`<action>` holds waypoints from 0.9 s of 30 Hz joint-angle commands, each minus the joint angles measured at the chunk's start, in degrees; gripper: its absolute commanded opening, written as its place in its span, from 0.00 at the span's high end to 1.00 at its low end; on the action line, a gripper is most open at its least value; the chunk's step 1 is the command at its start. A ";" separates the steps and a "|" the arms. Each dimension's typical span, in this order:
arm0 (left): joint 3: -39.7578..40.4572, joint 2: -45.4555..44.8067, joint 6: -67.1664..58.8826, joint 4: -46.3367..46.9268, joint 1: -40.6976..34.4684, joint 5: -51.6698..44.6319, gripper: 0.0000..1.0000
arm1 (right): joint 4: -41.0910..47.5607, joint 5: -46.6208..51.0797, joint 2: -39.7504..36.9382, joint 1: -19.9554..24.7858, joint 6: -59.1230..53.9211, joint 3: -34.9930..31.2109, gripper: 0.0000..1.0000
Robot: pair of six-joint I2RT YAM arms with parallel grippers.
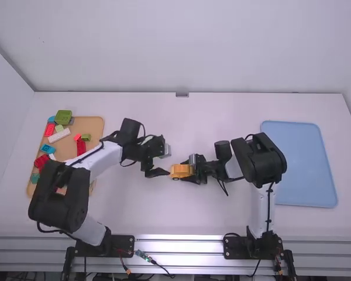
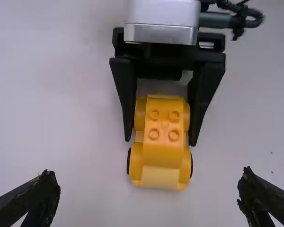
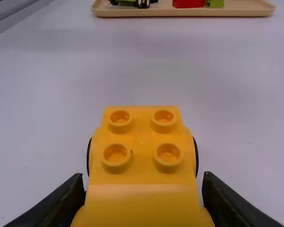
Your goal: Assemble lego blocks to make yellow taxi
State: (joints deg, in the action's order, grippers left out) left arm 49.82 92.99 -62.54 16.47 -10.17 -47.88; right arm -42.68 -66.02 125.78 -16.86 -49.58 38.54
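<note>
Yellow taxi (image 2: pixel 164 153) pinched at its sides by right gripper (image 3: pixel 143 177), apparently to steady it; left gripper (image 2: pixel 149 172) empty, wide open nearby.

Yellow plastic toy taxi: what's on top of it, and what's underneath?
The taxi has four round studs on its roof, nothing stacked on them. Black wheels show at its sides. Its own body covers its underside, so whatever is beneath can't be seen.

A yellow block car (image 2: pixel 164 153), topped by 4 studs, sits between the 2 black fingers of the right claw (image 1: pixel 186 170) at a white table (image 2: pixel 61 109); the left claw's (image 1: pixel 165 158) 2 fingers stand wide apart.
</note>
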 commanded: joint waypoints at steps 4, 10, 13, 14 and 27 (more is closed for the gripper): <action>-8.02 -2.38 -3.52 -6.47 8.90 -16.35 0.01 | 0.09 5.75 0.90 -0.46 -1.20 -0.61 0.69; -15.67 -2.36 5.51 -21.57 10.45 -17.31 0.01 | -6.21 5.99 0.48 0.72 10.95 -0.70 0.75; -17.99 -2.36 12.52 -29.11 10.12 -15.41 0.01 | -5.88 6.10 -1.44 2.29 13.99 -0.76 0.77; -18.95 -2.36 15.43 -32.44 10.14 -15.02 0.01 | -4.87 6.38 -2.95 3.10 15.47 -0.87 0.79; -23.74 -2.34 38.56 -51.95 8.37 -1.38 0.01 | 15.69 44.59 -34.69 19.34 34.34 -4.83 0.91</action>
State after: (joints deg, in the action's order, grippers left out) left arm 26.17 91.57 -30.83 -35.09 -0.54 -53.91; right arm -29.28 -34.37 96.33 -1.43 -21.61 34.41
